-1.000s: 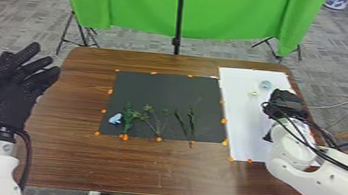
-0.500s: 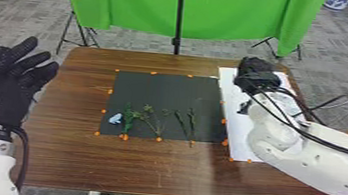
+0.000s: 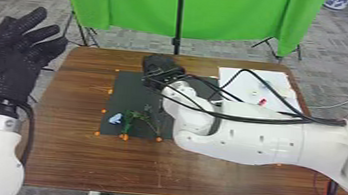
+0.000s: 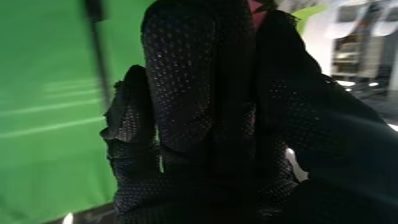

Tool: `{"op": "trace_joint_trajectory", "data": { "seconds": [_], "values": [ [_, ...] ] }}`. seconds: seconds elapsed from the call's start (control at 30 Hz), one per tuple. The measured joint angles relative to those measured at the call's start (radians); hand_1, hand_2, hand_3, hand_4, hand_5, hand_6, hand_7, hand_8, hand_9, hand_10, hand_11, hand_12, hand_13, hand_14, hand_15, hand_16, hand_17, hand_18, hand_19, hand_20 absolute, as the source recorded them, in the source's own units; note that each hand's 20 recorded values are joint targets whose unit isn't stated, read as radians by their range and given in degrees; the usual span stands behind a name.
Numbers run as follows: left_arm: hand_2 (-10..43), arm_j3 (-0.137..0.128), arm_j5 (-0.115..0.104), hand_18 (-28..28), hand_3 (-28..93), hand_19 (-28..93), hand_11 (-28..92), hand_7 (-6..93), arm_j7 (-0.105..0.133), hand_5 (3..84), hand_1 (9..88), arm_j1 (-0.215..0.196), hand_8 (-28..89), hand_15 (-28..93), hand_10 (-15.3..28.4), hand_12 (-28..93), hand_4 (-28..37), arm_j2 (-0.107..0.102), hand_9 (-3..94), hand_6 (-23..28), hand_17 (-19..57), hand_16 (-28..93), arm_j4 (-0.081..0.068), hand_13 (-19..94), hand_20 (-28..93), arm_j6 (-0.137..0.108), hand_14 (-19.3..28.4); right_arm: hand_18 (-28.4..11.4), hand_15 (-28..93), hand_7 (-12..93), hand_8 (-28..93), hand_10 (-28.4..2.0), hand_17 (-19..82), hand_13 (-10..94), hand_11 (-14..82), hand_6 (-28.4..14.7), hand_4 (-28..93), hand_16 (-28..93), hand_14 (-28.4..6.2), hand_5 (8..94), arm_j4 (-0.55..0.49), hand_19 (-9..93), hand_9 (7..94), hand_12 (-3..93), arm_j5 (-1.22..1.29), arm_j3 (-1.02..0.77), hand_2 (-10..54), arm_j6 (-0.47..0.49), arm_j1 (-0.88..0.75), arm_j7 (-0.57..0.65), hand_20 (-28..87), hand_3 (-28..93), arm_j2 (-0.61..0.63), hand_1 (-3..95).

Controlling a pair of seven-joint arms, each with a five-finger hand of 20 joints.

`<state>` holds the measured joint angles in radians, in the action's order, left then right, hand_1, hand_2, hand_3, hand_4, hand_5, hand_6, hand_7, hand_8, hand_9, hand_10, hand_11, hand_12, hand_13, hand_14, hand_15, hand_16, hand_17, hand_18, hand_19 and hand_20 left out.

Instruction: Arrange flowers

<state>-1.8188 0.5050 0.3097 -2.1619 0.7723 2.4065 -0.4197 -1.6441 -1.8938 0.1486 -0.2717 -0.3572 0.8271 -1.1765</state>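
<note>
Head view: on the dark mat [image 3: 125, 92], the pale blue bloom [image 3: 115, 118] lies near the near left corner, with the leafy green sprig [image 3: 130, 118] just beside it and the thin stems [image 3: 156, 127] next along toward the middle of the near edge. The right hand [image 3: 162, 67] is over the middle of the mat's far edge, its arm crossing above the mat's right part; how high it hangs I cannot tell. In the right wrist view its fingers are held close together, the thumb set against them, pinching a pink piece [image 4: 258, 18], likely part of a flower, with a bit of bright green [image 4: 306, 15] near the thumb tip. So the step in hand looks like carrying one flower to its place in the arrangement. The next move calls for lining it up with the others, lowering it gently and parting thumb from fingers without dragging the sprigs. Farther out, the white sheet [image 3: 227, 72] along the tabletop's [image 3: 85, 163] right side is partly hidden by the right arm, which bears a small red piece [image 3: 262, 101]. Off by the tabletop's left edge, the left hand [image 3: 4, 64] is raised, fingers spread and holding nothing.
</note>
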Motion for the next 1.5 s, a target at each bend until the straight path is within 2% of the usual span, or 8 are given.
{"op": "trace_joint_trajectory", "data": {
  "seconds": [0.13, 0.27, 0.47, 0.73, 0.93, 1.1, 1.3, 1.5],
  "values": [
    [12.1, -0.019, -0.002, 25.7, 75, 71, 30, 13.2, 0.007, 36.2, 21.8, 0.008, -9, 57, 20.9, 9, -28.3, -0.024, 30.8, 11.0, -5.7, -13, 0.001, 24, 8, 0.0, 28.1, -18.8, 52, 20, 3, -7.1, 34, 83, 17.1, 2.8, -28, 20, -4.2, 83.9, 0.031, 93, 93.3, 26.7, 0.101, 0.094, -9.5, -0.003, 0.069, 0.027, 24, 72, -0.107, 52.8],
    [12.1, -0.013, -0.005, 25.8, 75, 71, 30, 13.2, 0.02, 36.2, 21.9, 0.008, -9, 57, 20.9, 9, -28.3, -0.043, 30.8, 11.0, -5.7, -13, 0.001, 24, 7, 0.0, 28.1, -18.8, 53, 19, 3, -6.7, 33, 83, 18.4, 3.3, -28, 20, -4.2, 83.6, 0.032, 92, 93.2, 26.4, 0.112, 0.096, -9.5, 0.014, 0.079, 0.015, 25, 71, -0.16, 52.7],
    [12.1, 0.044, -0.005, 25.8, 75, 71, 30, 13.1, 0.02, 36.2, 21.9, 0.078, -9, 57, 20.9, 9, -28.3, -0.063, 30.8, 11.1, -5.7, -13, -0.012, 24, 7, 0.0, 28.1, -18.8, 54, 19, 2, -6.2, 33, 83, 20.9, 3.8, -28, 20, -3.9, 83.4, 0.034, 92, 93.3, 25.4, 0.103, 0.162, -9.5, 0.026, 0.12, 0.006, 26, 69, -0.2, 52.8],
    [12.1, 0.097, -0.005, 25.8, 75, 72, 30, 13.0, 0.025, 36.2, 21.8, 0.174, -9, 57, 20.8, 9, -28.3, -0.078, 30.7, 11.1, -5.7, -13, -0.022, 24, 6, 0.006, 28.1, -18.8, 55, 19, 1, -6.1, 33, 83, 23.3, 4.0, -28, 20, -3.8, 83.5, 0.081, 91, 93.2, 23.5, 0.124, 0.193, -9.5, 0.043, 0.132, 0.023, 27, 68, -0.219, 52.6],
    [12.0, 0.126, -0.001, 25.8, 75, 72, 30, 13.2, 0.008, 36.2, 21.9, 0.232, -9, 57, 21.0, 9, -28.3, -0.08, 30.7, 11.1, -5.7, -13, -0.03, 24, 6, 0.006, 28.2, -18.9, 55, 18, 1, -6.4, 33, 83, 24.6, 3.6, -28, 20, -3.8, 82.3, 0.104, 91, 92.6, 22.2, 0.126, 0.163, -9.5, 0.072, 0.114, 0.024, 28, 67, -0.213, 50.9],
    [12.1, 0.122, 0.0, 25.8, 75, 72, 30, 13.1, 0.004, 36.2, 21.9, 0.229, -9, 57, 20.9, 9, -28.3, -0.076, 30.7, 11.1, -5.6, -13, -0.03, 24, 5, 0.01, 28.1, -19.0, 55, 18, 0, -6.5, 32, 83, 27.0, 3.3, -28, 20, -4.0, 80.5, 0.104, 91, 92.0, 18.9, 0.12, 0.14, -9.5, 0.092, 0.094, 0.028, 29, 65, -0.206, 49.6],
    [12.1, 0.095, -0.002, 25.8, 75, 72, 30, 13.1, 0.023, 36.2, 21.9, 0.189, -9, 57, 20.9, 9, -28.3, -0.076, 30.7, 11.1, -5.6, -13, -0.029, 24, 5, 0.035, 28.1, -19.2, 56, 18, 0, -6.7, 32, 82, 27.5, 2.7, -28, 20, -4.4, 78.2, 0.106, 91, 92.1, 18.2, 0.123, 0.165, -9.5, 0.09, 0.09, 0.057, 30, 63, -0.209, 46.4],
    [12.1, 0.098, -0.004, 25.7, 75, 72, 30, 13.1, 0.031, 36.2, 22.0, 0.179, -9, 58, 20.8, 9, -28.3, -0.076, 30.6, 11.1, -5.6, -13, -0.029, 24, 4, 0.041, 28.1, -19.3, 56, 17, -3, -7.1, 32, 82, 27.9, 2.8, -28, 19, -4.5, 74.7, 0.116, 91, 92.0, 18.1, 0.127, 0.168, -9.5, 0.09, 0.079, 0.073, 30, 63, -0.209, 44.3]
  ]
}}
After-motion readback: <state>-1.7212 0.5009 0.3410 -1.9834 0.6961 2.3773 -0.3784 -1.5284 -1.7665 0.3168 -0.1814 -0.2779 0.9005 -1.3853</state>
